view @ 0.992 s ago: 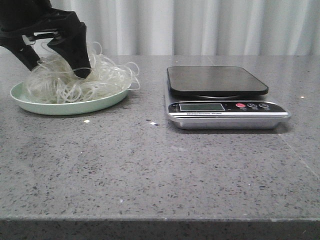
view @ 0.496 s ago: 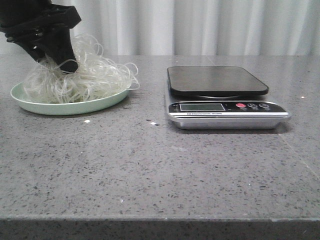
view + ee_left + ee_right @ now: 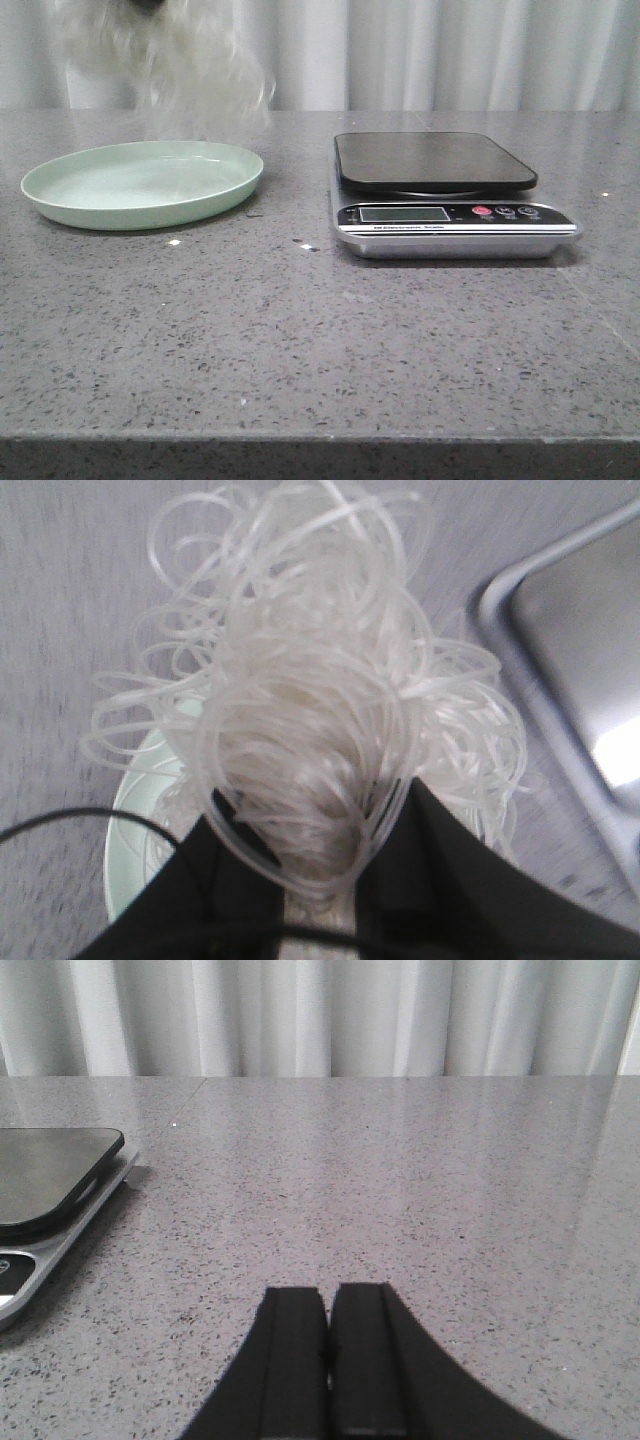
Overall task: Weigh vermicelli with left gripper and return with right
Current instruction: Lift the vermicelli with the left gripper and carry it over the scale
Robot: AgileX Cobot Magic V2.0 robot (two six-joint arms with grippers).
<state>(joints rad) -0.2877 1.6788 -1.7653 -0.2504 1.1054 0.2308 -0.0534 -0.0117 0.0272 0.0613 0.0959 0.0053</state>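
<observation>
The vermicelli, a whitish tangle of thin strands, hangs blurred in the air above the pale green plate at the left. My left gripper is shut on the vermicelli, with loops spilling out past both black fingers. In the front view only a dark tip of it shows at the top edge. The scale, with a black platform and nothing on it, stands at the right. My right gripper is shut and empty, low over bare table to the right of the scale.
The plate lies under the hanging noodles, with the scale's corner beside it. A few small crumbs lie on the grey stone table in front of the plate. White curtains hang behind.
My left gripper has risen from the plate with the whole vermicelli tangle, almost out of the front view. The plate now holds nothing. The scale has not moved.
</observation>
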